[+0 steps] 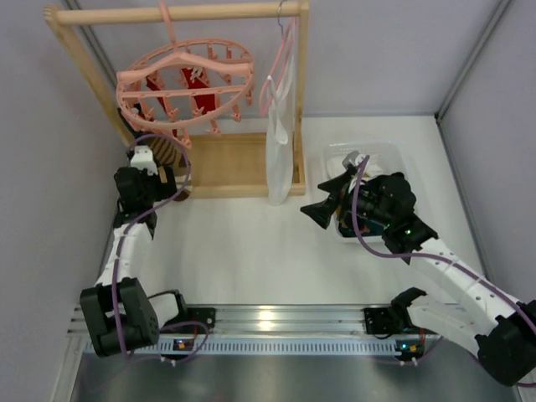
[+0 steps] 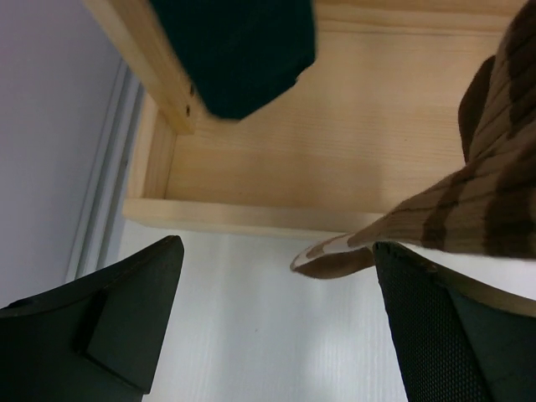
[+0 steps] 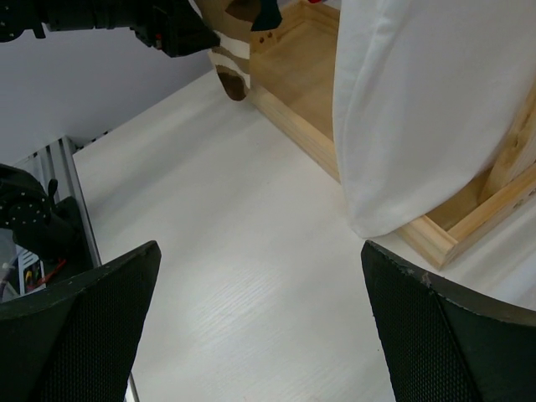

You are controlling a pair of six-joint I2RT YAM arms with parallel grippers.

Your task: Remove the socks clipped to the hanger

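Left arm (image 1: 124, 244) reaches the counter's (image 1: 251, 251) far-left corner, left fingers (image 2: 126, 310) spread beside brown striped sock (image 2: 469, 201); right fingers (image 3: 452, 327) spread wide.

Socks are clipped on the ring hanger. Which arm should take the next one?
Left. The left gripper is open just below the hanger, with a brown striped sock at its finger. The right gripper, also open, sits by the clear bin, right of the white cloth.
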